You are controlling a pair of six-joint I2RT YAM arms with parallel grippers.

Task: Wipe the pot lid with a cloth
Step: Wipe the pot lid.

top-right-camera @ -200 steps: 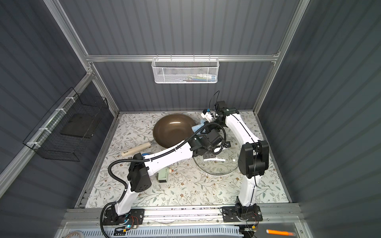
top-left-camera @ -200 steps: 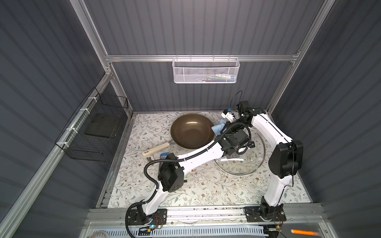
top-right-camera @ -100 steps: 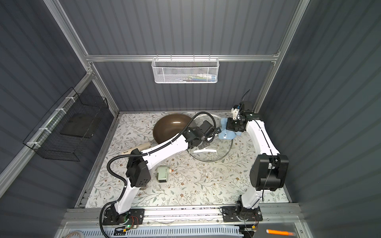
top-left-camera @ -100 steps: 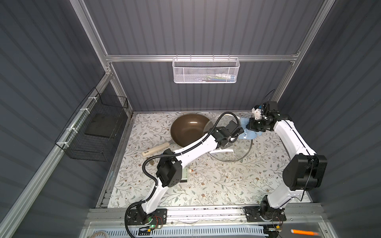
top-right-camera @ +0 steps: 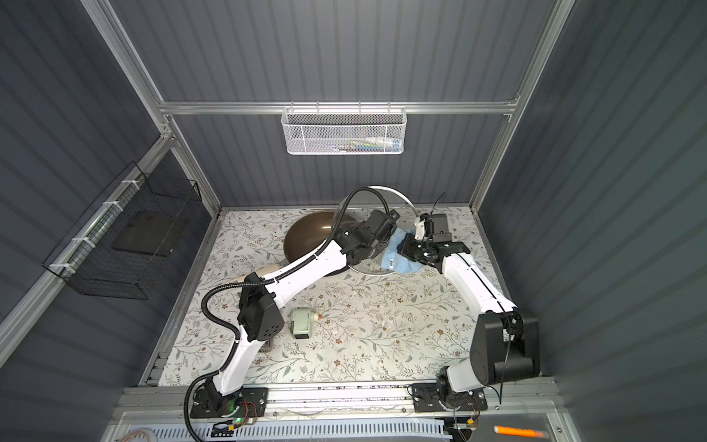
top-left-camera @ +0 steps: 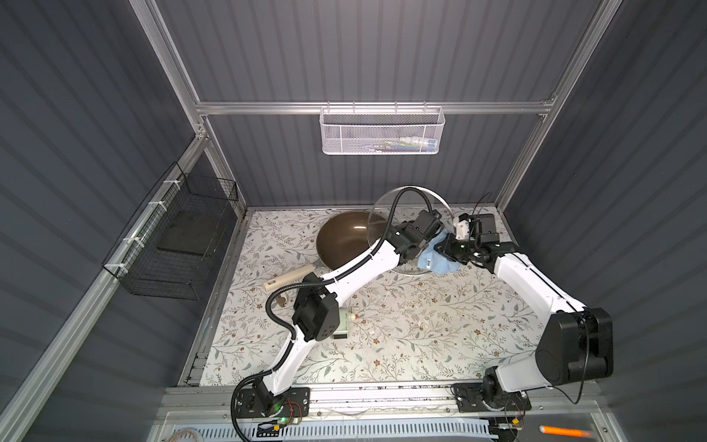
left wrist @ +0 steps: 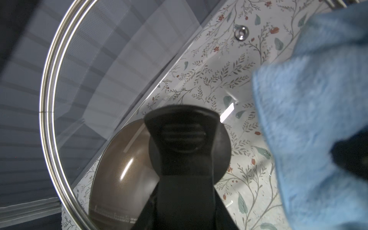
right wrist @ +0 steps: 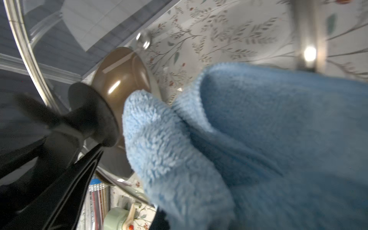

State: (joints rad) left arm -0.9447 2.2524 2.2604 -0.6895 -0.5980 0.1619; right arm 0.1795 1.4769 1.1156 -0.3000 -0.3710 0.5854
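Observation:
The pot lid is tipped up on edge over the back of the table, and its glass shows the wall behind. My left gripper is shut on the lid's black handle. My right gripper is shut on the light-blue cloth, which covers its fingers. The bunched cloth lies against the handle side of the glass, just beside the handle.
The brown pan sits behind and left of the lid, with its wooden handle pointing forward-left. A small green item lies mid-table. A black wire basket hangs on the left wall and a white mesh basket on the back wall.
The left arm has lifted the lid from lying flat and tipped it up towards the back. The right gripper swung right with the cloth and now has it against the lid.

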